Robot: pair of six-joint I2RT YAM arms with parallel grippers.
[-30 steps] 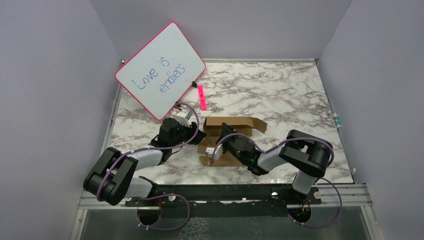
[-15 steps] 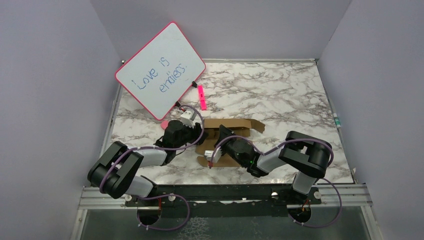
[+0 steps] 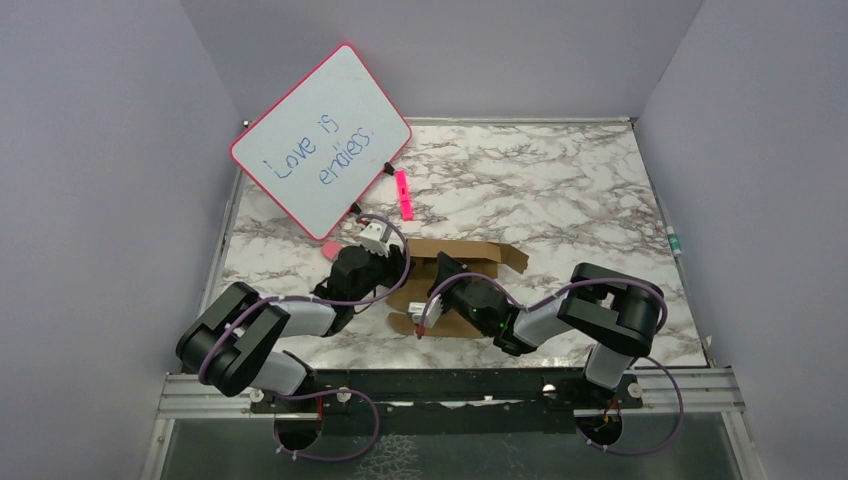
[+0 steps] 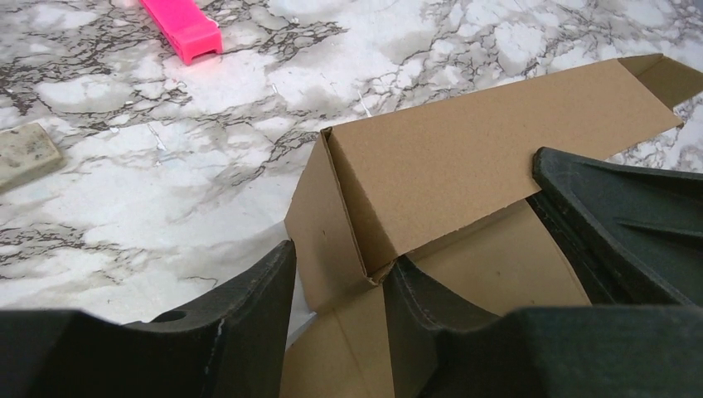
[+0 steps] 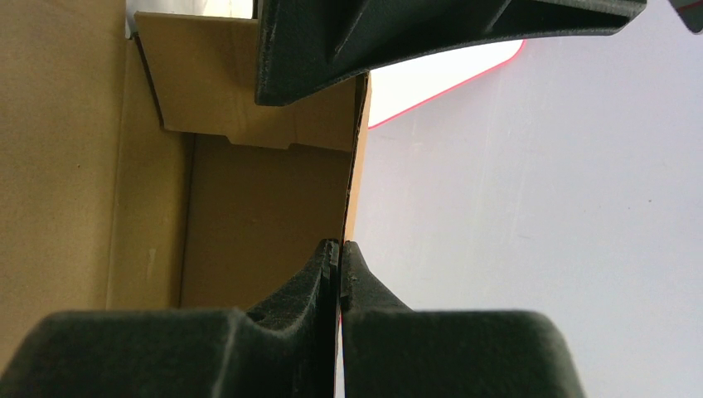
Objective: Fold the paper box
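The paper box [image 3: 462, 262] is a brown cardboard sheet lying partly folded at the middle of the marble table, its long rear panel [image 4: 497, 149] raised and tipped forward. My left gripper [image 3: 397, 268] is at the box's left end. In the left wrist view the left gripper [image 4: 340, 257] stands open, straddling the upright end flap [image 4: 323, 240], and a sliver of table shows beside the left finger [image 4: 240, 323]. My right gripper [image 5: 340, 245] is shut on the thin edge of a cardboard wall [image 5: 358, 149], at the box's raised rear panel.
A whiteboard [image 3: 320, 140] with a red rim leans at the back left. A pink marker [image 3: 403, 195] lies behind the box, and a grey eraser [image 4: 25, 153] sits to the left. Purple walls enclose the table on three sides.
My left gripper has stayed at the box's left end and its jaws have narrowed a little. The box's rear panel has shifted slightly forward. The right gripper kept its grip.
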